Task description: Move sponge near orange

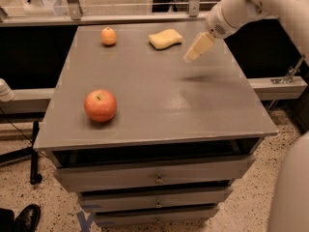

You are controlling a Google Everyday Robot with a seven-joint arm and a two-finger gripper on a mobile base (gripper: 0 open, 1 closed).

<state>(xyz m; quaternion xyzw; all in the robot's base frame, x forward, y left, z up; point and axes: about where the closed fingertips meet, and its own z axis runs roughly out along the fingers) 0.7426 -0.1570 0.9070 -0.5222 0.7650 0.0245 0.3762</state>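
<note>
The pale yellow sponge [165, 38] lies flat at the back middle-right of the grey table top [159, 105]. The small orange [108, 36] sits at the back left, well apart from the sponge. My gripper [192, 55] hangs above the table on the white arm coming in from the upper right. It is a little to the right of the sponge and in front of it, not touching it. It holds nothing that shows.
A larger red-orange apple [100, 105] sits at the front left of the table. Drawers [154, 178] are below the front edge. A metal rail [145, 17] runs behind the table. A white robot part [292, 192] fills the lower right corner.
</note>
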